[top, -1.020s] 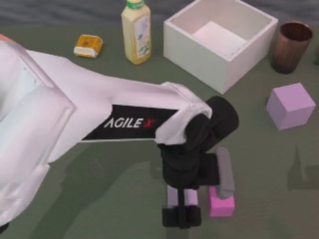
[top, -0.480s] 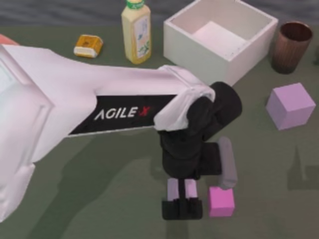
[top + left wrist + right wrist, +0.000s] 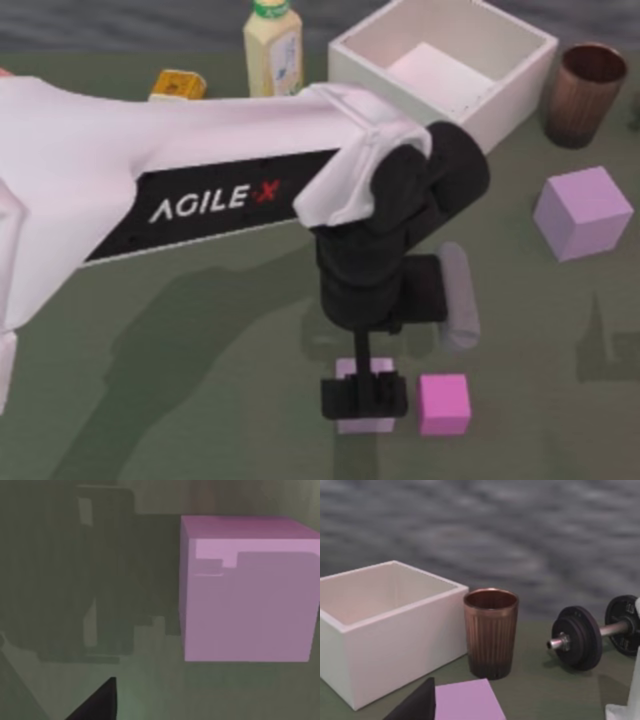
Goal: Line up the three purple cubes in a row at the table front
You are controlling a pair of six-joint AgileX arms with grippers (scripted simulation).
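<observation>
The medium pale lilac cube [image 3: 350, 366] rests on the olive table [image 3: 200, 420] near its front edge. My left gripper [image 3: 363, 397] hovers open just above it, fingers spread wider than the cube. The small magenta cube [image 3: 444, 403] sits right beside it on the right, in line. A pinkish-lilac cube [image 3: 247, 587], by its colour the medium one, fills much of the left wrist view beyond one dark fingertip [image 3: 102, 702]. The large lilac cube [image 3: 583, 212] stands farther back at the right. In the right wrist view it [image 3: 465, 700] lies next to a fingertip [image 3: 422, 700] of my parked right gripper.
A big white open box [image 3: 440, 120] stands at the back centre, with a copper cup [image 3: 585, 92] to its right. A yellow bottle [image 3: 273, 45] and a small yellow pack [image 3: 180, 85] are at the back left. A dumbbell [image 3: 592, 635] lies beyond the cup.
My left gripper has risen and drawn back from the table front, so the medium cube now shows on the table beneath it. The small and large cubes have not moved.
</observation>
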